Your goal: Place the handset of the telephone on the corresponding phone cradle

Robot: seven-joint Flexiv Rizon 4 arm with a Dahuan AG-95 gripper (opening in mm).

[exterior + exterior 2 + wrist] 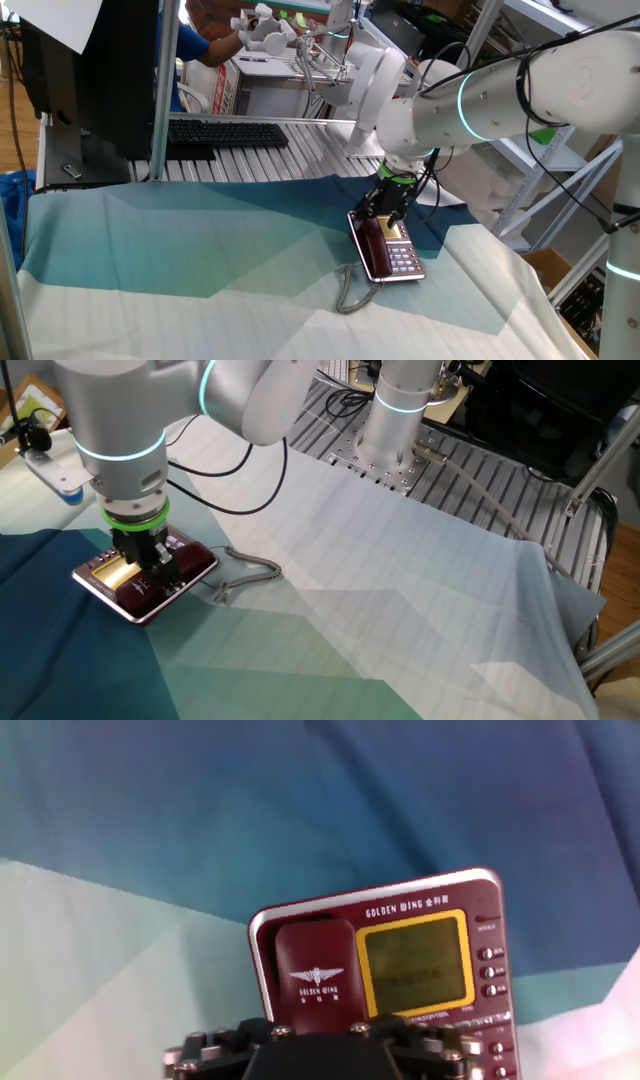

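The telephone [400,258] is a maroon base with grey keys and a yellowish display [415,965], lying on the blue-green cloth. The dark red handset [318,970] lies along the base's left side in its cradle. It also shows in one fixed view [372,245], with the grey coiled cord [350,290] trailing off the near end onto the cloth. My gripper [385,212] is right down on the handset's far half, its fingers either side of it. It also shows in the other fixed view [150,565]. The fingertips are hidden in the hand view.
A black keyboard [225,133] lies on the slatted metal table behind the cloth, beside a dark monitor [90,70]. A second arm's base [395,420] stands at the far side. A person in blue [205,40] is behind the table.
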